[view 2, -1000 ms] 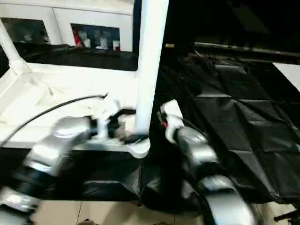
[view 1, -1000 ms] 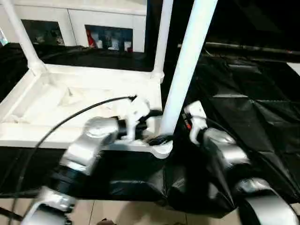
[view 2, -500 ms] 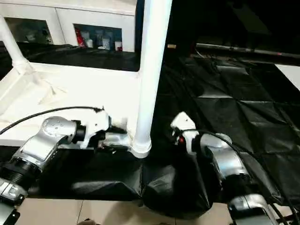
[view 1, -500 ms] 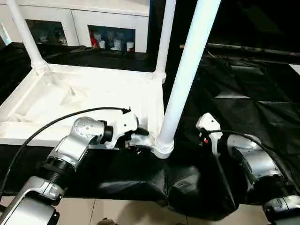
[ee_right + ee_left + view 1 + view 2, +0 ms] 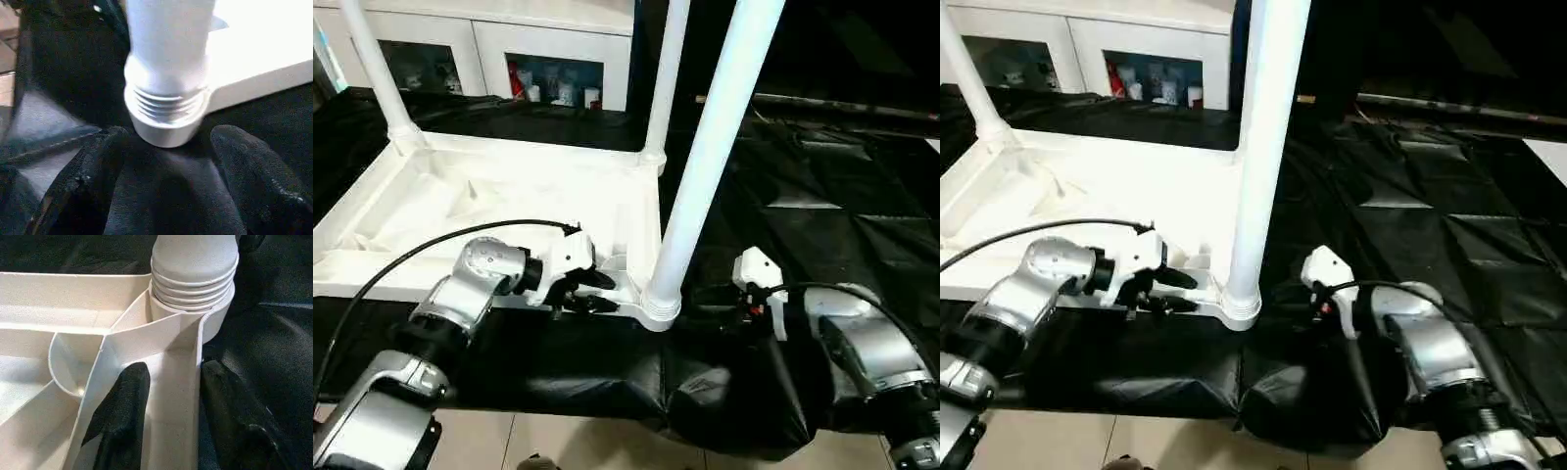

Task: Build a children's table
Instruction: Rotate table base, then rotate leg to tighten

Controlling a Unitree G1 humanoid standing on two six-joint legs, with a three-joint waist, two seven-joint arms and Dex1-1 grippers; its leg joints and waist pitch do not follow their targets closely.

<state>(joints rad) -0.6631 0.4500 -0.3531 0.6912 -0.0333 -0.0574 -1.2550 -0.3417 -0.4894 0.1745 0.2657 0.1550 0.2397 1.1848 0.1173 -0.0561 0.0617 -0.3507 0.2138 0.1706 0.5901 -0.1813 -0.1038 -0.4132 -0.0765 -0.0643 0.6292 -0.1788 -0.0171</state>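
Observation:
The children's table lies upside down on black cloth, its white tabletop showing the ribbed underside. Three white legs stand in corner sockets: the far left leg, the far right leg and the near right leg. My left gripper is at the near rim beside the near right socket. One finger lies inside the rim wall and the other presses the outside, so it is shut on the rim. My right gripper is open, just short of that socket, holding nothing.
A white cabinet with glass doors stands behind the table. Wrinkled black cloth covers the surface to the right. A black cable arcs over my left forearm. Tiled floor shows beyond the near edge.
My left gripper has settled on the near rim beside the socket and its fingers have closed in on the wall. My right gripper has drawn back from the near right leg.

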